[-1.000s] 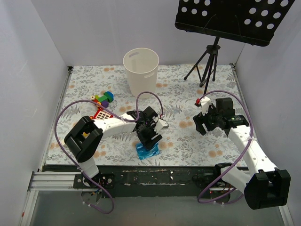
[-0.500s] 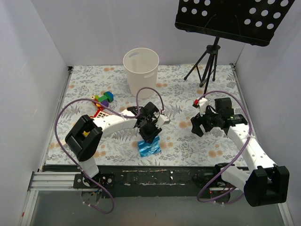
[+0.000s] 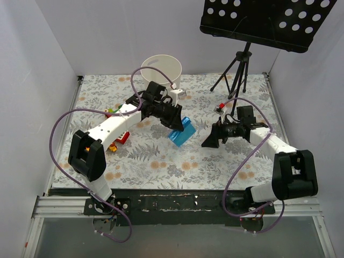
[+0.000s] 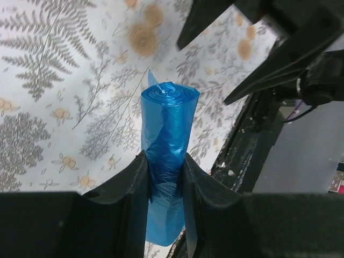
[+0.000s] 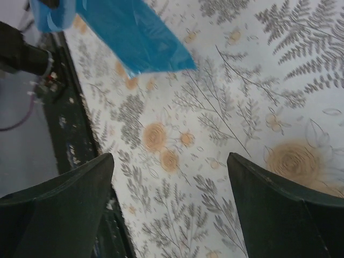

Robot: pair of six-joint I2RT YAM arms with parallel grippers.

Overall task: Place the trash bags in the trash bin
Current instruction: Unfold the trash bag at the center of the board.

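The trash bags are a rolled bright-blue plastic pack [image 3: 181, 131], held in the air above the middle of the table. My left gripper [image 3: 173, 122] is shut on it; in the left wrist view the roll [image 4: 167, 121] sticks out past both black fingers [image 4: 126, 185], clamped between them [image 4: 165, 161]. The cream-white trash bin [image 3: 173, 64] stands upright just behind the left arm. My right gripper [image 3: 208, 141] is open, a little to the right of the pack, with nothing between its fingers [image 5: 169, 161]. The blue pack [image 5: 129, 32] shows at the top left of the right wrist view.
A black perforated music stand [image 3: 258, 21] on a tripod [image 3: 236, 72] stands at the back right. Small multicoloured toy blocks [image 3: 114, 113] lie at the left beside the left arm. White walls close in three sides, and a black rail [image 3: 177, 201] runs along the front edge.
My left gripper closed on the blue pack near the front edge, lifted it and carried it back towards the bin. My right gripper swung left towards the pack and opened wider.
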